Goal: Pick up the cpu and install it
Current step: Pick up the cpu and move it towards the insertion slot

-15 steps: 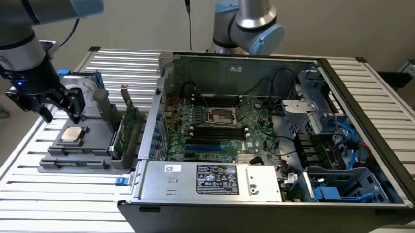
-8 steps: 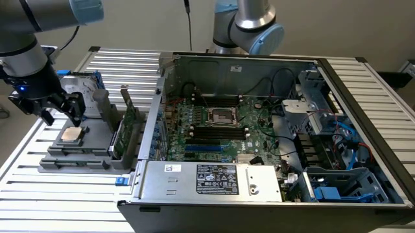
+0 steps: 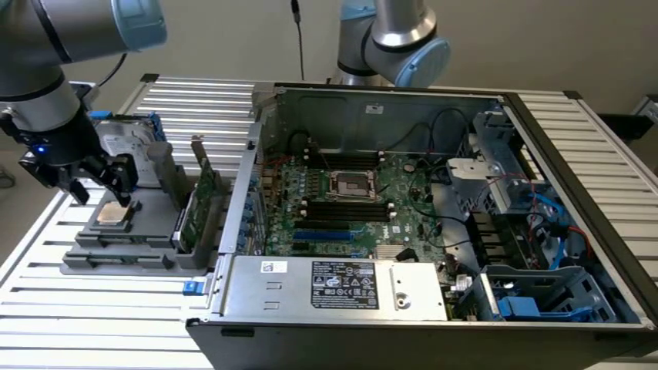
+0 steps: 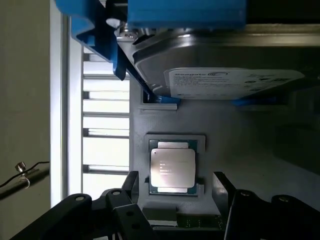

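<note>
Just above cpu [image 4: 173, 169], splayed end effector [image 3: 101, 194]

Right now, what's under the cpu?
The cpu lies flat in a square recess of a grey holder, which rests on the slatted table. Its underside and the recess floor are hidden by the chip itself.

The cpu [image 4: 173, 168] is 1 small, flat, square chip with a dull silver-beige metal lid, faint print and a green rim. It lies flat, lid up, seemingly seated in a square recess of the grey holder [image 3: 144, 231], at the exterior view's left.
</note>
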Motion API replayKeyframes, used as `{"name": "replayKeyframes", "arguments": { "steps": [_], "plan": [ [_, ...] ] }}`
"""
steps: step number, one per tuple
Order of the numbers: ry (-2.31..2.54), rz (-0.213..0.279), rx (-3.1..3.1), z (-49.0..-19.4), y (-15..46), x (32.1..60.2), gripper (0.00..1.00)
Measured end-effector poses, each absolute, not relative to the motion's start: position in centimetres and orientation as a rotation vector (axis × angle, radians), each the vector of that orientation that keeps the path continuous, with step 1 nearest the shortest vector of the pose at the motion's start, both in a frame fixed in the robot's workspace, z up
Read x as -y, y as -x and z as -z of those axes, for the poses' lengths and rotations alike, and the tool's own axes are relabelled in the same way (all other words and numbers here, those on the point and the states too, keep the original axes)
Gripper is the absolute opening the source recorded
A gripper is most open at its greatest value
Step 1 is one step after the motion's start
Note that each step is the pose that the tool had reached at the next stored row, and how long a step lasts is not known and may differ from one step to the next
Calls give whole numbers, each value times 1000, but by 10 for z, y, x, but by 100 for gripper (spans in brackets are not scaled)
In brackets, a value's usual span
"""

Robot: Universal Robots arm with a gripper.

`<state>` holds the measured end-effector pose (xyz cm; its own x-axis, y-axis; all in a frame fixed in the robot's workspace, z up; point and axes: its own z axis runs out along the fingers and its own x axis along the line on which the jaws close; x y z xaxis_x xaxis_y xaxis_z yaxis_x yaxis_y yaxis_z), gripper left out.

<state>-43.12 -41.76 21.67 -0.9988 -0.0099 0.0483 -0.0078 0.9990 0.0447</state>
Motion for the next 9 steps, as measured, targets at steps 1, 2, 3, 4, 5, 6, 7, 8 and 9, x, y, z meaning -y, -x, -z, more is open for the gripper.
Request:
{"name": "replayKeyframes", "arguments": {
  "steps": [1,2,3,4,5,6,7,8,9],
  "plan": [
    [-13,69,3092,-215,431,418,70],
    [-12,69,3092,-213,431,418,70],
    [-11,69,3092,-211,431,418,70],
    [-11,69,3092,-209,431,418,70],
    [-10,69,3092,-208,431,418,70],
    [-10,69,3092,-206,431,418,70],
    [-10,69,3092,-204,431,418,70],
    [-9,69,3092,-202,431,418,70],
    [-9,69,3092,-200,431,418,70]
  ]
}}
